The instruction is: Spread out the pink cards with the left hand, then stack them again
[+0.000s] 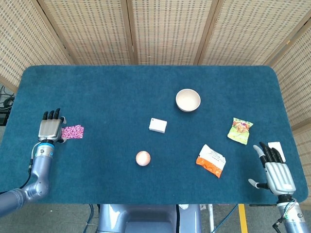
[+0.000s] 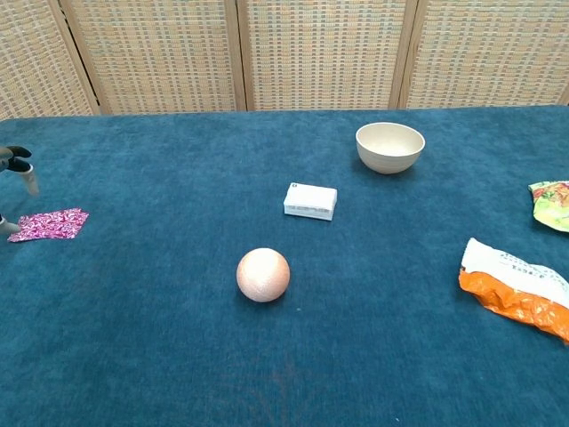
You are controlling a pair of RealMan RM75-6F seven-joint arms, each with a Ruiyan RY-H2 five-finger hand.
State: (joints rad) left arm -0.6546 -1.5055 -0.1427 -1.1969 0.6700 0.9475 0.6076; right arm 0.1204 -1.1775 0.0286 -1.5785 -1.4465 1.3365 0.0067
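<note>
Bowl empty. Left hand released beside pink cards; right hand released.

No print is legible on the white box or snack packets.

Two cameras, one desk

Head view looks steeply down from above, taking in the whole desk; chest view sits low and nearer, facing across it. Both share its middle.

In the chest view the left hand is mostly cut off at the left edge, only blurred fingers showing. The green snack packet and orange packet run off the right edge.
</note>
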